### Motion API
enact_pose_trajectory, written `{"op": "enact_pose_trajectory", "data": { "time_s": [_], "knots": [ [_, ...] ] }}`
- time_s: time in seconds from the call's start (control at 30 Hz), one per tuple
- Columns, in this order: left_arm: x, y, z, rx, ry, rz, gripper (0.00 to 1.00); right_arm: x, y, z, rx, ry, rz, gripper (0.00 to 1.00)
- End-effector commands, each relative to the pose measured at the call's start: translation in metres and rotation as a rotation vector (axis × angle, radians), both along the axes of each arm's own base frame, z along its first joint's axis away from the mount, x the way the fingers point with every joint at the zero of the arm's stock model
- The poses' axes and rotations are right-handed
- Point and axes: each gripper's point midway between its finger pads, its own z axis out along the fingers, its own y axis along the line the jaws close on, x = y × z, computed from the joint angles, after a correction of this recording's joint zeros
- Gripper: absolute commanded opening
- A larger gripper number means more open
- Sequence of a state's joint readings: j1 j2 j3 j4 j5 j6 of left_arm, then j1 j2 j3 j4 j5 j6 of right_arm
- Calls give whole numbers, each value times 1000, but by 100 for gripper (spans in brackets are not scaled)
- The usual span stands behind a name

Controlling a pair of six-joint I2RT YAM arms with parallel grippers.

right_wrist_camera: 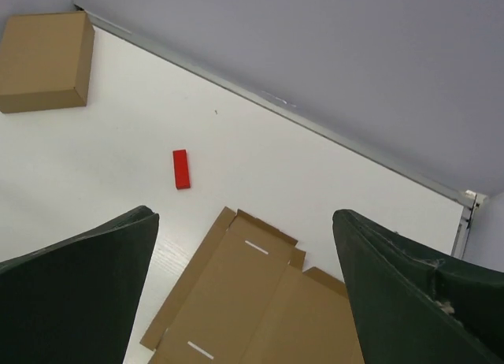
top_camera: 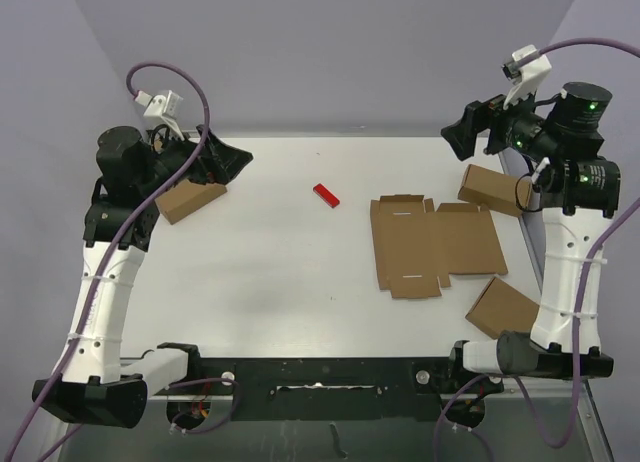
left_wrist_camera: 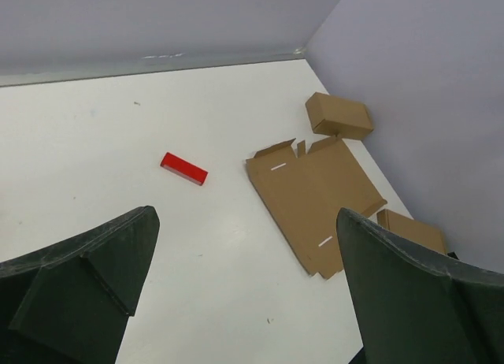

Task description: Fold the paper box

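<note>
The paper box (top_camera: 432, 244) lies flat and unfolded on the white table, right of centre, its flaps and two slits showing; the same blank (left_wrist_camera: 311, 197) lies ahead in the left wrist view and fills the lower middle (right_wrist_camera: 252, 301) of the right wrist view. My left gripper (top_camera: 228, 160) hangs open at the back left, far from the blank. My right gripper (top_camera: 462, 132) hangs open above the back right, beyond the blank's far edge. Nothing lies between either pair of fingers (left_wrist_camera: 87, 277) (right_wrist_camera: 409, 285).
A small red block (top_camera: 326, 194) lies at the table's middle back. Ready-made brown boxes stand at the back left (top_camera: 190, 200), back right (top_camera: 492, 190) and front right (top_camera: 502, 307). Purple walls close in the back and sides.
</note>
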State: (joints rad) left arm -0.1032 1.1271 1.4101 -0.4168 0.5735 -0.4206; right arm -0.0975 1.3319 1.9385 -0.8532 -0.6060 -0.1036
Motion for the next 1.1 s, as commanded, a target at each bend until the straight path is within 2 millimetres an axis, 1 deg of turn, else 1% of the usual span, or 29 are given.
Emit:
{"op": "enact_pose_trajectory", "data": {
  "time_s": [0.0, 0.17, 0.3, 0.4, 0.47, 0.57, 0.63, 0.77, 0.87, 0.93, 1.0, 1.03, 1.07],
  "knots": [
    [11, 12, -15, 33, 6, 88, 98, 16, -11, -25, 6, 66, -65, 98],
    [17, 20, -47, 43, 77, 143, 98, 23, -18, -64, 24, 169, -121, 98],
    [19, 20, -73, 32, 139, 157, 98, 22, -17, -94, 33, 221, -123, 98],
    [18, 14, -93, 18, 184, 139, 97, 19, -4, -119, 29, 246, -41, 98],
    [16, 5, -106, 26, 212, 119, 97, 14, 7, -135, 35, 260, 28, 98],
    [11, -20, -127, 66, 239, 73, 96, 7, 22, -161, 60, 285, 124, 98],
    [4, -42, -139, 85, 250, 28, 95, 3, 27, -176, 91, 297, 167, 98],
    [-9, -95, -166, 58, 264, -84, 93, -3, 33, -203, 206, 309, 234, 98],
    [-14, -132, -192, 14, 310, -150, 90, -9, 35, -215, 296, 273, 311, 98],
    [-9, -153, -205, -12, 327, -184, 90, -14, 34, -224, 307, 278, 329, 98],
    [0, -173, -221, -28, 343, -215, 89, -19, 33, -233, 317, 285, 347, 98],
    [7, -184, -234, -24, 356, -232, 88, -19, 32, -232, 314, 285, 346, 98],
    [19, -199, -236, -33, 341, -262, 87, -21, 31, -233, 312, 285, 348, 98]
  ]
}}
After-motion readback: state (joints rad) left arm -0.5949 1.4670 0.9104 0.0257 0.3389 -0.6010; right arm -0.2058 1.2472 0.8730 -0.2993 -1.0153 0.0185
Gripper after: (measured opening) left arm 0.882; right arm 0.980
